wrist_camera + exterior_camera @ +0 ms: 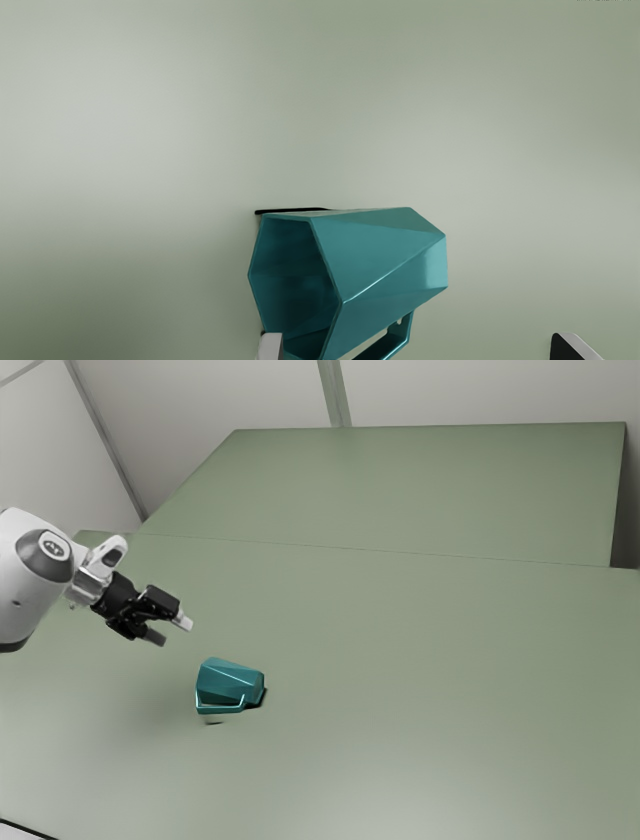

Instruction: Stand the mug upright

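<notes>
In the exterior view my gripper [170,632] hangs above the table, up and toward the exterior view's left from the teal mug [230,685]. The faceted mug lies on its side, its handle low on the near side. From the wrist view, its dark mouth and angled wall [385,250] are seen, with the handle [400,336] partly cut off by the picture's edge. The fingers of my gripper [416,346] stand wide apart, one tip overlapping the mug's mouth in the picture, and nothing is held.
A broad green table [420,680] lies under the mug. Behind it in the exterior view stands a green panel-like surface [420,490], with pale walls [200,400] beyond.
</notes>
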Controlling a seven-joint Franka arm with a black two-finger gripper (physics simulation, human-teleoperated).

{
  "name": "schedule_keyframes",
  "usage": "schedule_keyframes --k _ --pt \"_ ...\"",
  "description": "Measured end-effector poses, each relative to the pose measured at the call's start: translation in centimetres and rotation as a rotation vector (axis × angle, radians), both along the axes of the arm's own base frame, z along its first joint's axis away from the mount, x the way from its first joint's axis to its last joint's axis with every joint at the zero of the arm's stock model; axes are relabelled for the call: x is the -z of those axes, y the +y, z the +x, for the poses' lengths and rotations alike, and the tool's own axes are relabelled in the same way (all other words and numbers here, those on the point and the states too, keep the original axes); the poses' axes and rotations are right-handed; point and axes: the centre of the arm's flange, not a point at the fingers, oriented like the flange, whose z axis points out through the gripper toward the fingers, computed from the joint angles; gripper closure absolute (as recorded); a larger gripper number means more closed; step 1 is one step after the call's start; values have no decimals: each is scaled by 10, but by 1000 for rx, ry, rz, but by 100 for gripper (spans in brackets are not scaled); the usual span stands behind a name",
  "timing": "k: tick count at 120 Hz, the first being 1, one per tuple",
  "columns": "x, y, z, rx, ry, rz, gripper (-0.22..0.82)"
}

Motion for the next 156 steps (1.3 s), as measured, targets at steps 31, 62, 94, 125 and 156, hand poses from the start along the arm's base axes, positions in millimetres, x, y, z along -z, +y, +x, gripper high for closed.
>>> schedule_keyframes --k 31,62,94,125,156 --pt "44 21 -31 -65 -31 -120 2" --pt "74 24 -43 -85 -89 -212 2" --pt "100 20 -45 -63 -126 -272 2" --pt "108 15 -42 -26 -160 -281 2" --pt "109 4 -37 4 -167 -283 2"
